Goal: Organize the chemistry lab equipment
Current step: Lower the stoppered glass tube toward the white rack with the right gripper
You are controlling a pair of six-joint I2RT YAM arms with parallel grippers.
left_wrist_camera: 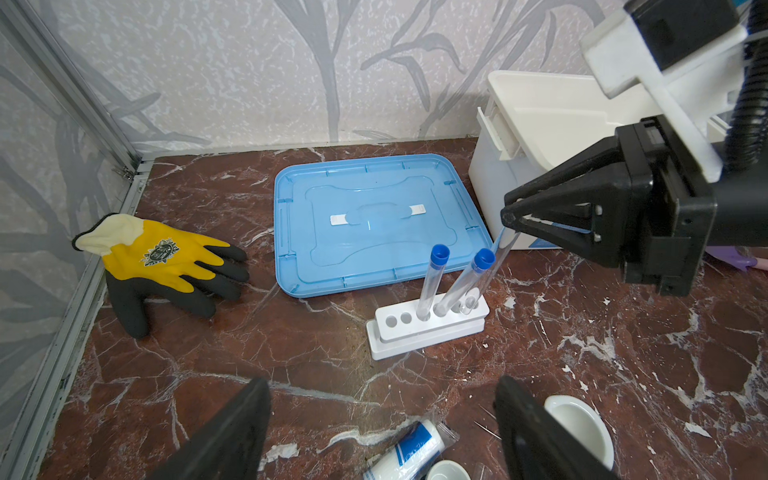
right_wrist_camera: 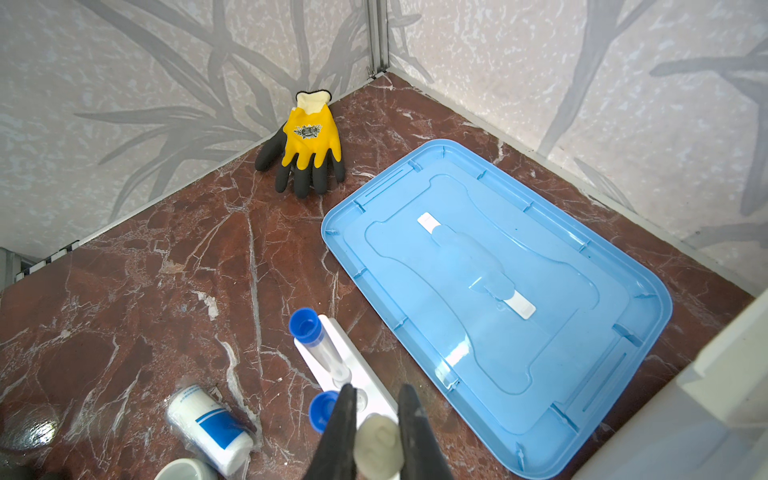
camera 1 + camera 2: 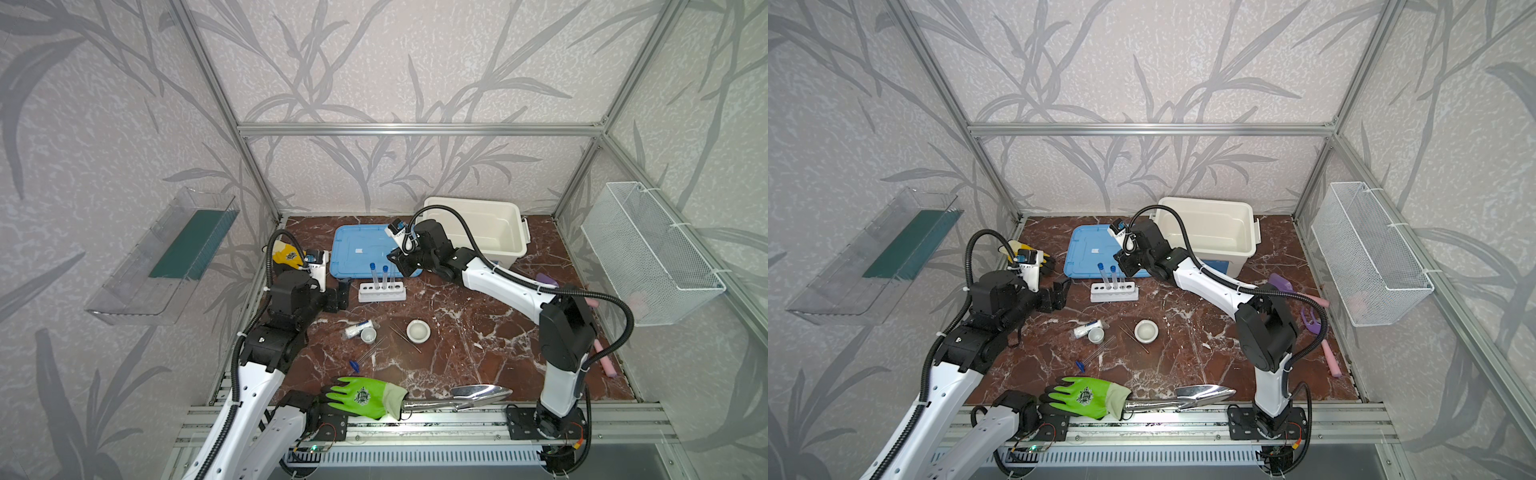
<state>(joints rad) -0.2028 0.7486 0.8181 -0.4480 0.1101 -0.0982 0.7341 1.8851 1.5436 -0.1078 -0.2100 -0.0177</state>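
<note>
Our right gripper (image 2: 378, 392) pinches a white-capped tube (image 2: 378, 440) near its top, tilted so its base meets a hole in the rack (image 1: 428, 332) (two blue-capped tubes (image 1: 432, 282) stand there too). Our left gripper (image 1: 380, 382) hovers wide open beside the rack, probably to steady it.

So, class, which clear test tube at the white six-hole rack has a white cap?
The tube held by the right gripper, at the white rack's end; its two neighbours wear blue caps.
</note>
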